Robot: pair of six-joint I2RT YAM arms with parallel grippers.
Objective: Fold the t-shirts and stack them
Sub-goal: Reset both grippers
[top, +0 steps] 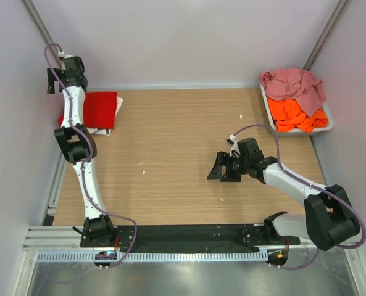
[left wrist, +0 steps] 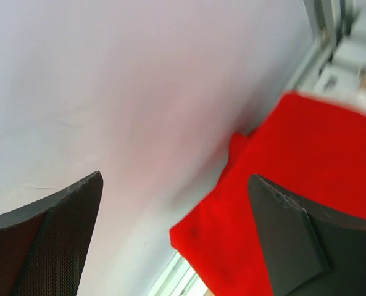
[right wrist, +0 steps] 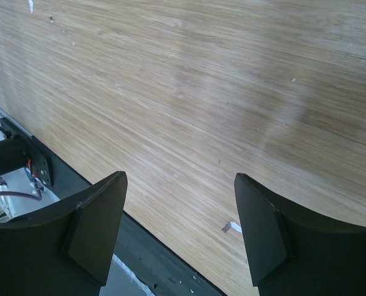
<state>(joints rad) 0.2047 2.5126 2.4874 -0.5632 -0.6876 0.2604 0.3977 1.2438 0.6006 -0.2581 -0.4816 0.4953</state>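
Both claws stand open and empty, and the folded tees lie at the far left of the desk.
The left claw [left wrist: 174, 179] hangs by the pale side wall with its black fingers spread wide and nothing between them, well above the plain bright red cloth t-shirt [top: 99, 110]. That shirt lies folded on a white cloth t-shirt [top: 117, 106], whose edges show around it. The right claw [right wrist: 179, 176] is also parted and holds nothing, low over bare wood on the right half of the light wooden desk [top: 170, 135]. In the far right corner, a dusty pink t-shirt [top: 294, 83] and an orange t-shirt [top: 297, 114] lie crumpled in a pale shallow plastic tray [top: 267, 105].
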